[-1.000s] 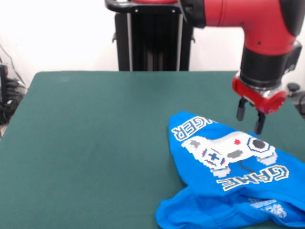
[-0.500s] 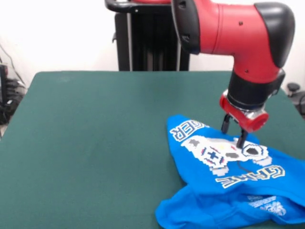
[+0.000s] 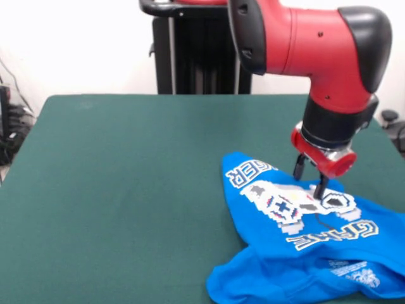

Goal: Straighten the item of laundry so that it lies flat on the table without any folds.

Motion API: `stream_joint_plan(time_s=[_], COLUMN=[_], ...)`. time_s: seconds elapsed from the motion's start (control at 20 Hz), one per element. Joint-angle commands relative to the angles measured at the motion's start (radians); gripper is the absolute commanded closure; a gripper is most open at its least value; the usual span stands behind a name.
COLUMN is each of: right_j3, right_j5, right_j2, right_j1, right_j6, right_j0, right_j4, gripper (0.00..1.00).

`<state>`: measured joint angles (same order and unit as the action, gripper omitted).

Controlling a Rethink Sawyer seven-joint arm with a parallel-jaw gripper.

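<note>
The bright blue T-shirt [image 3: 297, 240] lies crumpled at the near right of the green table [image 3: 126, 190], with folds along its near edge and its white pixel graphic and block lettering facing up. Part of it runs off the picture's right and bottom edges. My gripper [image 3: 309, 184] hangs from the red arm over the shirt's far part, fingers apart. Its fingertips [image 3: 321, 193] are right at the cloth at the graphic's far part. I see no cloth held between them.
The robot's black pedestal [image 3: 202, 50] stands at the table's far edge. Cables and dark gear [image 3: 9, 126] lie off the table's left side. The table's left half is bare green cloth.
The gripper came down and to the left from above the shirt's far right edge onto the graphic area. In the last half second it has hardly moved. The shirt shifted slightly.
</note>
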<state>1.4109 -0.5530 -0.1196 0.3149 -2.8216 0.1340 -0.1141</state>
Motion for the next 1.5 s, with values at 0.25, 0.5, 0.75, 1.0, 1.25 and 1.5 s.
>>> stream_joint_plan(time_s=[0.25, 0.5, 0.75, 1.0, 1.25, 1.5], right_j3=[0.046, 0.076, 0.095, 0.089, 0.098, 0.122], right_j5=[-0.077, -0.101, -0.111, -0.085, -0.041, -0.023], right_j2=[0.125, 0.130, 0.148, 0.128, 0.135, 0.159], right_j1=[0.078, 0.118, 0.137, 0.109, 0.077, 0.071], right_j6=[-0.041, -0.027, -0.028, -0.060, -0.070, -0.066], right_j0=[-0.016, -0.030, -0.038, -0.015, -0.010, -0.012], right_j4=[-0.054, -0.050, -0.058, -0.047, -0.048, -0.056], gripper=[0.00, 0.00, 0.00, 0.00, 0.00, 0.00])
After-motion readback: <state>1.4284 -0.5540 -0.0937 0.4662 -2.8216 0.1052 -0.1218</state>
